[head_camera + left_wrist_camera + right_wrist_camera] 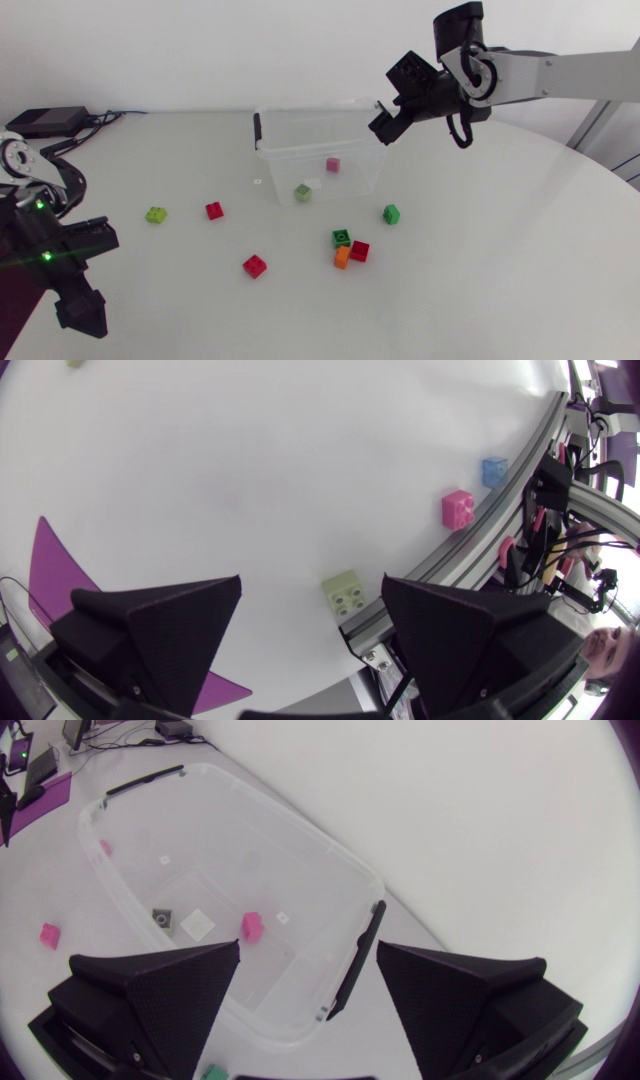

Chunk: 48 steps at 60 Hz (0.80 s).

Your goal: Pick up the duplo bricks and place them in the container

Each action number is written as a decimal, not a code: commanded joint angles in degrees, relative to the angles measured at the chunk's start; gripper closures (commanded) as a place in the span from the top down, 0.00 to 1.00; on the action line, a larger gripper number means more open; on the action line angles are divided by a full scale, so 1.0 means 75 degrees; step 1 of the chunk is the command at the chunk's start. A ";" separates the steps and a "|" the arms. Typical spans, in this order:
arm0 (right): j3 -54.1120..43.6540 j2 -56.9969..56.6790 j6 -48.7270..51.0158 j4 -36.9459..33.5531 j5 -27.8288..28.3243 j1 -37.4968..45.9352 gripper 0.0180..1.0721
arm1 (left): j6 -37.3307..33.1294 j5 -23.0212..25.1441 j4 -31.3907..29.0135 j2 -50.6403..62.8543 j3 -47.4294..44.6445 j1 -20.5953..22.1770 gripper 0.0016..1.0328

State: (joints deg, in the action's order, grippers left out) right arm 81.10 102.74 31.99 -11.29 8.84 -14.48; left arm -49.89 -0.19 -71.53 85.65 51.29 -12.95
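Left hand [312,582], pale-green brick [345,596] ahead

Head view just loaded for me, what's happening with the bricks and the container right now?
The right gripper hangs open and empty over the right end of the clear container. Inside lie a pink brick and a pale green brick. Seven bricks are loose on the table, among them a green, orange and red cluster in front of the container. The left gripper is open and empty too, at the near left of the table.
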 commanded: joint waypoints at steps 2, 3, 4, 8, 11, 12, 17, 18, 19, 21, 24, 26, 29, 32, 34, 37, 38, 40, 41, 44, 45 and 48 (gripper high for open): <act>-0.0501 -0.0316 0.0165 0.0111 0.0122 0.0138 0.95 | 0.0429 -0.0174 -0.0131 0.0381 -0.0299 0.0262 0.94; -0.0548 -0.0351 0.0165 0.0122 0.0157 0.0161 0.95 | 0.0499 -0.0221 -0.0131 0.0381 -0.0311 0.0320 0.94; -0.0583 -0.0374 0.0176 0.0134 0.0192 0.0185 0.95 | 0.0535 -0.0280 -0.0131 0.0381 -0.0323 0.0356 0.94; -0.0747 -0.0480 0.0188 0.0216 0.0239 0.0267 0.95 | 0.0710 -0.0385 -0.0201 0.0452 -0.0358 0.0555 0.94; -0.0852 -0.0527 0.0200 0.0275 0.0298 0.0349 0.95 | 0.0874 -0.0538 -0.0248 0.0627 -0.0370 0.0660 0.94; -0.0864 -0.0538 0.0200 0.0286 0.0309 0.0372 0.95 | 0.0921 -0.0573 -0.0248 0.0663 -0.0381 0.0684 0.94; -0.0993 -0.0573 0.0258 0.0322 0.0450 0.0524 0.95 | 0.1191 -0.0714 -0.0248 0.0944 -0.0393 0.0883 0.94; -0.1028 -0.0573 0.0282 0.0333 0.0474 0.0560 0.95 | 0.1226 -0.0714 -0.0248 0.0967 -0.0393 0.0906 0.94; -0.1063 -0.0585 0.0282 0.0357 0.0485 0.0595 0.95 | 0.1273 -0.0737 -0.0248 0.1061 -0.0405 0.0965 0.94; -0.1134 -0.0585 0.0294 0.0415 0.0497 0.0630 0.95 | 0.1343 -0.0749 -0.0248 0.1178 -0.0405 0.1035 0.94; -0.1251 -0.0620 0.0329 0.0497 0.0579 0.0712 0.95 | 0.1460 -0.0749 -0.0248 0.1330 -0.0393 0.1129 0.94; -0.1309 -0.0620 0.0352 0.0509 0.0614 0.0759 0.95 | 0.1589 -0.0749 -0.0248 0.1541 -0.0381 0.1188 0.93; -0.1368 -0.0644 0.0387 0.0509 0.0673 0.0829 0.95 | 0.1742 -0.0749 -0.0248 0.1741 -0.0381 0.1305 0.93; -0.1391 -0.0655 0.0434 0.0509 0.0696 0.0888 0.95 | 0.1859 -0.0760 -0.0248 0.1846 -0.0381 0.1434 0.93; -0.1403 -0.0679 0.0458 0.0509 0.0708 0.0923 0.95 | 0.1953 -0.0760 -0.0260 0.1916 -0.0370 0.1527 0.93; -0.1403 -0.0679 0.0493 0.0509 0.0720 0.0981 0.95 | 0.2058 -0.0772 -0.0354 0.1998 -0.0323 0.1621 0.93; -0.1403 -0.0691 0.0493 0.0509 0.0743 0.0993 0.95 | 0.2093 -0.0784 -0.0389 0.2034 -0.0323 0.1656 0.93; -0.1403 -0.0702 0.0505 0.0509 0.0766 0.1017 0.95 | 0.2187 -0.0854 -0.0436 0.2092 -0.0311 0.1715 0.93; -0.1403 -0.0714 0.0516 0.0509 0.0766 0.1017 0.95 | 0.2257 -0.0936 -0.0459 0.2116 -0.0311 0.1738 0.93; -0.1438 -0.0749 0.0540 0.0509 0.0778 0.1017 0.95 | 0.2386 -0.1042 -0.0529 0.2174 -0.0346 0.1785 0.93; -0.1450 -0.0761 0.0540 0.0509 0.0790 0.1028 0.95 | 0.2421 -0.1100 -0.0553 0.2198 -0.0358 0.1797 0.93; -0.1474 -0.0773 0.0540 0.0509 0.0813 0.1040 0.95 | 0.2562 -0.1264 -0.0600 0.2268 -0.0416 0.1809 0.92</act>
State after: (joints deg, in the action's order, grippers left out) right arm 72.40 98.08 34.76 -7.22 14.83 -7.14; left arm -33.30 -8.40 -74.52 101.12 49.74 0.21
